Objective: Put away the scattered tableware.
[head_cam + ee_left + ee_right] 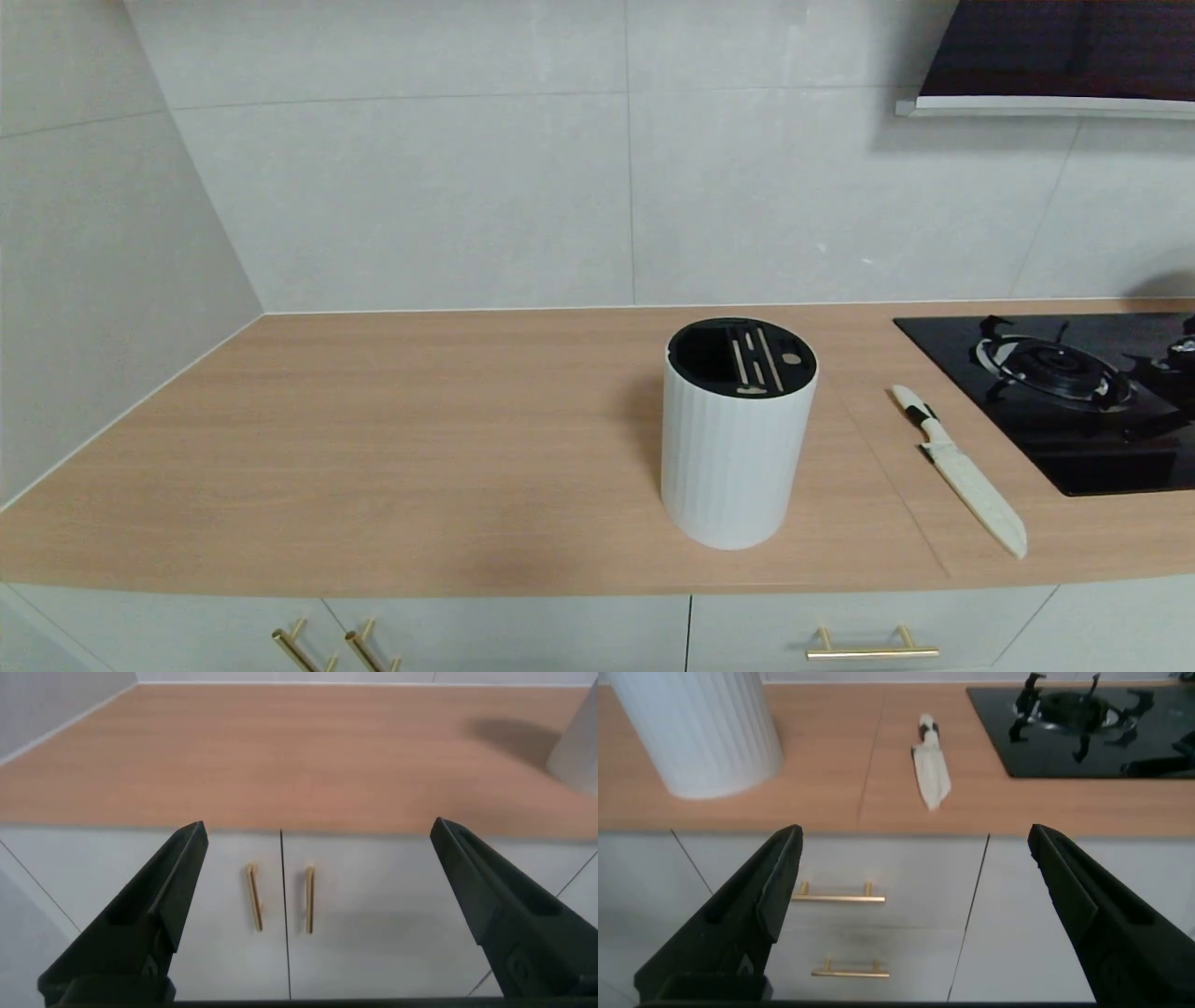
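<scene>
Lower right of head frame: knife (957, 471) flat on counter (420, 448), between holder (738, 439) and hob (1055, 401). Probably light, stiff, slick, blade brittle; best pinched across handle. Left gripper (318, 831), right gripper (915, 831): fingers wide, empty.

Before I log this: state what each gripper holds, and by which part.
Nothing is held: left gripper and right gripper are open and empty; the knife lies on the counter.
</scene>
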### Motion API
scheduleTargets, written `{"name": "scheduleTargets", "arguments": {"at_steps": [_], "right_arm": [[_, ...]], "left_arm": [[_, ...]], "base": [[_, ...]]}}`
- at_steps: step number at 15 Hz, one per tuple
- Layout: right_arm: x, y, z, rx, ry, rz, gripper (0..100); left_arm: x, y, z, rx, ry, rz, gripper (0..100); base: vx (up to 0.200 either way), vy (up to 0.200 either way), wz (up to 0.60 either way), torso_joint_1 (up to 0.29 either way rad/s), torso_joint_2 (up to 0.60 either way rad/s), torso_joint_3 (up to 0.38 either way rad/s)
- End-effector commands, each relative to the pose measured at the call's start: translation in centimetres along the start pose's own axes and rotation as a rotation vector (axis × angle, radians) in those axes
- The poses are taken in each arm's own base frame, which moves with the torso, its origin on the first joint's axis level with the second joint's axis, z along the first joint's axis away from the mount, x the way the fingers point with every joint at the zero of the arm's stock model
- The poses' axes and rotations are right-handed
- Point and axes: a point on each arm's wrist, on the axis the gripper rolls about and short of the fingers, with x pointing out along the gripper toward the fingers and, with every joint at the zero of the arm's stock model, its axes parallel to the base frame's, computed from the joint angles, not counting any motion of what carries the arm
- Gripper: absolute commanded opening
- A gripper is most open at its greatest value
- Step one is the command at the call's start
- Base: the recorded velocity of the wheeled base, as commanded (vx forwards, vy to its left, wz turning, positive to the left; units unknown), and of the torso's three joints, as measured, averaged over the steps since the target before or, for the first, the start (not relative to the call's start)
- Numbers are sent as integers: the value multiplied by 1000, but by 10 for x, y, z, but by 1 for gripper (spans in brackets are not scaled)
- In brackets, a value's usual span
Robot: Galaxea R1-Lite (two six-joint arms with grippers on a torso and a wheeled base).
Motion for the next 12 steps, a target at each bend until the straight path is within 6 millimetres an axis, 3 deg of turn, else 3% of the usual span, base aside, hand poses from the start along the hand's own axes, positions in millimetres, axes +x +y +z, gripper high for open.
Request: {"name": "scheduleTargets", "arguments": {"at_steps": [1,6,12], "right_arm": [[0,0,0,0,1,1,100],[0,0,0,0,1,1,100],[0,0,0,0,1,1,100]], "left_arm": [[0,0,0,-1,-1,1,100],[0,0,0,-1,-1,1,100],[0,0,0,-1,-1,1,100]], "base": [[0,0,0,261,-574,-325],[0,0,0,260,-581,-315],[0,0,0,186,-390,-214]]}}
